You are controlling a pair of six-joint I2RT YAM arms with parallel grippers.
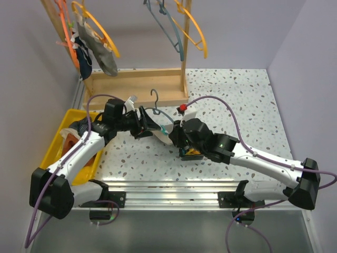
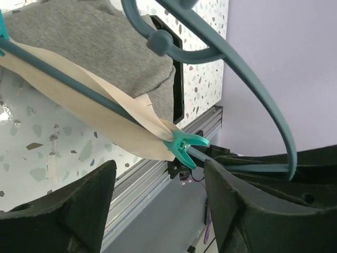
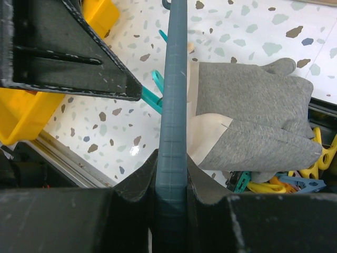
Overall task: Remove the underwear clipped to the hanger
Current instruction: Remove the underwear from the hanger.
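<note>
Your right gripper [image 3: 171,179] is clamping the hanger [image 3: 174,79] bar; your left gripper [image 2: 158,195] is standing open around the teal clip [image 2: 184,147]. The grey underwear [image 3: 253,105] is hanging from that bar, at 3 o'clock of it in the right wrist view. Light and limp, it's likely asking for a pinch on the cream trim [image 2: 105,121] beside the clip

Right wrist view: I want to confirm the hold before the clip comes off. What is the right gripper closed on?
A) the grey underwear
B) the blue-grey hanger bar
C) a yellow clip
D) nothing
B: the fingers of the right gripper press both sides of the blue-grey hanger bar; the grey underwear lies off to its side.
</note>
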